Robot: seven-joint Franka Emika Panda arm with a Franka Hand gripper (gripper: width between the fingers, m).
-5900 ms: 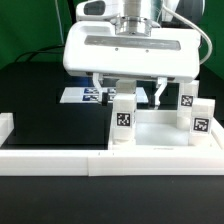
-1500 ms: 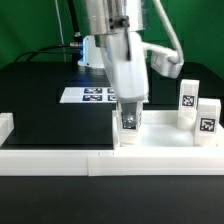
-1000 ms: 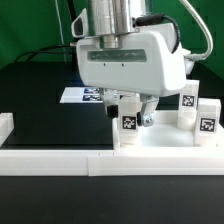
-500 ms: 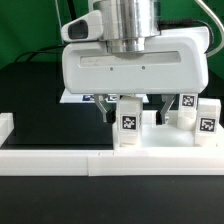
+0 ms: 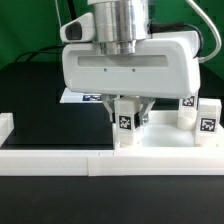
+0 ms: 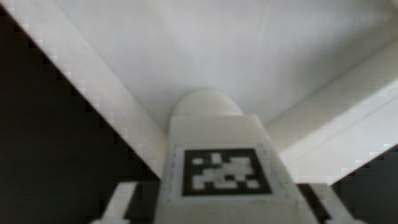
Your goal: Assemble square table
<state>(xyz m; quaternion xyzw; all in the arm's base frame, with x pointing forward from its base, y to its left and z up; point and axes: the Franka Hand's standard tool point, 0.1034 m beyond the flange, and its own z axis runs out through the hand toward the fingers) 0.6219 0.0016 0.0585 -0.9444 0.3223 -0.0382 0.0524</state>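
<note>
Square table: white slab [image 5: 160, 140] lies flat on the black counter [image 5: 50, 110], toward the front edge at the exterior view's right, just behind the low white border wall [image 5: 60, 155].
Leg in hand: one tagged leg [image 5: 124, 122] stands upright at the slab's corner nearest the counter's middle; the wrist view shows it [image 6: 217, 150] rising over a ribbed inner corner of the slab.
Gripper: gripper [image 5: 128, 108] hangs directly over that leg, fingers [image 5: 140, 108] flanking its top; gripping or merely around it, cannot tell.
Other legs: two more [image 5: 187, 106] [image 5: 207, 118] stand on the slab's far side at the exterior view's right; a fourth is not visible.
Marker board: marker board [image 5: 80, 97] sits behind, mostly hidden by the arm.
Progress: well along, by my reckoning; one leg at its corner, seating unconfirmed; two others look mounted.
</note>
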